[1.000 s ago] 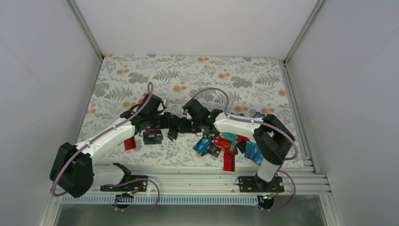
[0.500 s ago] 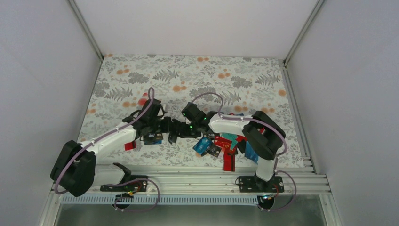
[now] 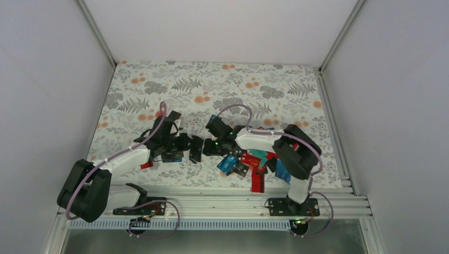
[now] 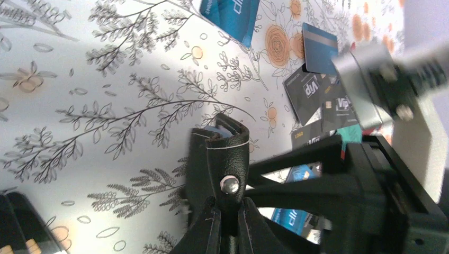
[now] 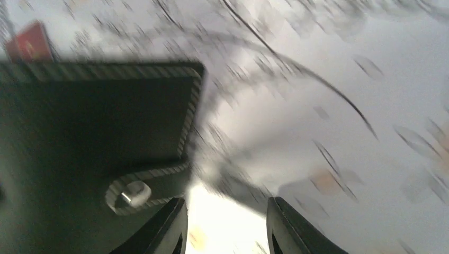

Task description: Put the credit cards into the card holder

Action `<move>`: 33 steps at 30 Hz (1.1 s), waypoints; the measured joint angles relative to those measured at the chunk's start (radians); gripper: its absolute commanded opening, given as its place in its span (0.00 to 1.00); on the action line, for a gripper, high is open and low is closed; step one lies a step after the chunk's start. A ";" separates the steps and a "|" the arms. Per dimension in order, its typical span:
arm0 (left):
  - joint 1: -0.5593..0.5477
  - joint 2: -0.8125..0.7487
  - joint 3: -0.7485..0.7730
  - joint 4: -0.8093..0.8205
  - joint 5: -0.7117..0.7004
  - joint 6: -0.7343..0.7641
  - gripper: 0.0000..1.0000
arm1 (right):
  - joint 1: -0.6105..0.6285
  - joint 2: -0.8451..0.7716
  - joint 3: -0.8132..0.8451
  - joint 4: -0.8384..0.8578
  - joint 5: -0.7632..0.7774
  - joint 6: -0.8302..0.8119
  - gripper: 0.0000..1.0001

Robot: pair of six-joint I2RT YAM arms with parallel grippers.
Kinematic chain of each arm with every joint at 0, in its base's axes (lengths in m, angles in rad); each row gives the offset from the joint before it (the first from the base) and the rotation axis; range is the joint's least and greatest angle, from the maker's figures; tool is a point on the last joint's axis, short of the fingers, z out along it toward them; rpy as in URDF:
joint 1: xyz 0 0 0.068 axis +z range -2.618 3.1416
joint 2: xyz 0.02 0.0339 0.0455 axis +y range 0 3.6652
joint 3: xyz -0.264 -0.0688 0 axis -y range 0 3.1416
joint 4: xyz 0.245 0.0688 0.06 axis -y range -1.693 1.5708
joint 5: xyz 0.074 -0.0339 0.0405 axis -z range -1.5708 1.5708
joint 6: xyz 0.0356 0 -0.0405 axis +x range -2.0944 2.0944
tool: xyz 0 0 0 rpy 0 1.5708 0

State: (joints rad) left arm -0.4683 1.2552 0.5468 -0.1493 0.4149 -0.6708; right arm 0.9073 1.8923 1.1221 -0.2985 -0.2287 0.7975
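1. Compared with one second ago, your left end effector (image 4: pixel 229 214) is sitting further left and closer to its base. The card holder (image 4: pixel 225 159) is now showing in the top view as a separate black shape between the two end effectors. Earlier, the two were bunched together over it.
2. Your left end effector is clenched on the card holder's lower edge, just below its metal snap stud (image 4: pixel 229 184). The holder is standing on edge above the counter (image 3: pixel 238 79), its far end pointing away from the wrist camera.
3. Your right end effector (image 5: pixel 227 227) is released. Its fingers (image 5: pixel 169 227) are spread, with only counter showing between them. The holder is lying just to their left in the right wrist view, which is blurred.
4. Your left arm is reaching forward and bending in toward the centre. Your right arm is folding, with its elbow over the right side and its forearm running left.
5. The credit cards (image 3: pixel 249 160) are lying mostly in a pile under the right forearm, near the counter's near edge. One red card (image 3: pixel 258 182) is lying close to the rail, and another red card (image 3: pixel 146 164) is lying beside the left forearm.
6. The floral counter is extending from the end effectors to the far wall, with grey walls along its left and right edges.
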 measured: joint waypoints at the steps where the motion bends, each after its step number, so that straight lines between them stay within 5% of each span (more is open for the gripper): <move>1: 0.023 -0.010 -0.022 0.019 0.030 -0.007 0.02 | -0.001 -0.023 -0.023 -0.011 0.003 -0.003 0.41; 7: 0.080 -0.026 -0.082 0.129 0.194 -0.072 0.06 | -0.021 -0.266 -0.150 -0.152 0.014 -0.053 0.43; 9: 0.080 -0.025 -0.082 0.157 0.214 -0.079 0.21 | -0.024 -0.303 -0.150 -0.159 0.000 -0.076 0.44; 12: 0.083 -0.008 -0.091 0.187 0.218 -0.078 0.70 | -0.025 -0.314 -0.150 -0.166 -0.026 -0.106 0.45; 16: 0.090 0.025 -0.150 0.199 0.197 -0.071 0.88 | -0.024 -0.285 -0.132 -0.182 -0.040 -0.130 0.45; 25: 0.084 -0.017 -0.178 0.121 0.106 0.011 0.86 | -0.002 -0.140 0.007 -0.194 -0.036 -0.128 0.45; 29: 0.084 -0.052 -0.179 0.061 0.048 0.034 0.61 | 0.032 -0.061 0.093 -0.224 -0.019 -0.132 0.45; 33: 0.084 -0.071 -0.187 0.006 -0.008 0.053 0.46 | 0.065 0.008 0.179 -0.271 0.029 -0.139 0.44</move>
State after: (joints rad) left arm -0.3847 1.1839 0.3599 -0.1429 0.4065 -0.6182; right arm 0.9726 1.8999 1.3006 -0.5697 -0.2001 0.6586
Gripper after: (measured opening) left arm 0.544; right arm 0.450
